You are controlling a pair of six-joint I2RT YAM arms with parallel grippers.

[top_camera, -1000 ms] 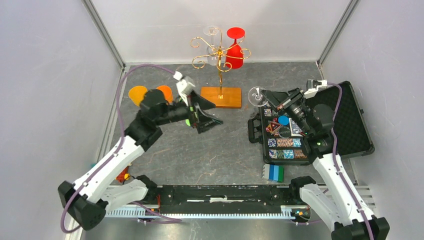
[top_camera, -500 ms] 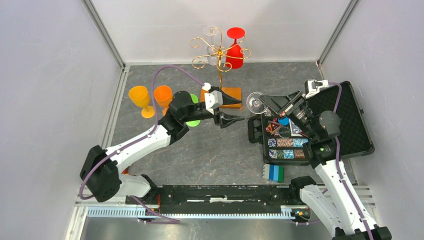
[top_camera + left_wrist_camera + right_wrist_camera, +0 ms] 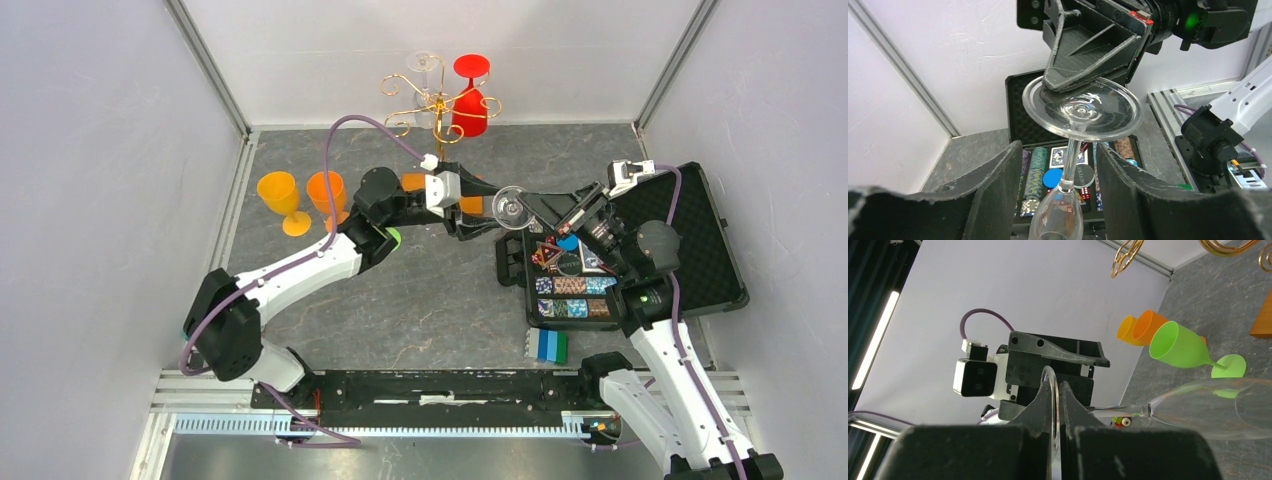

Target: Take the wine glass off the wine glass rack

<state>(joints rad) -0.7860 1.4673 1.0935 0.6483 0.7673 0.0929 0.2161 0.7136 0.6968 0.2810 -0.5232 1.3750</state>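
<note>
The clear wine glass (image 3: 1082,107) is held well apart from the wine glass rack (image 3: 438,110). The right end effector (image 3: 1054,405) is clamped on its foot rim. The left end effector (image 3: 1058,185) is spread around the stem without contact. Judged light, slippery and brittle: grip the stem gently.

Clear wine glass (image 3: 1081,109) held upside down by its foot, apart from the rack (image 3: 440,103), gold scroll-armed stand behind

Grey table (image 3: 430,300), rack (image 3: 438,104), orange goblets (image 3: 282,194), black case (image 3: 705,245)
</note>
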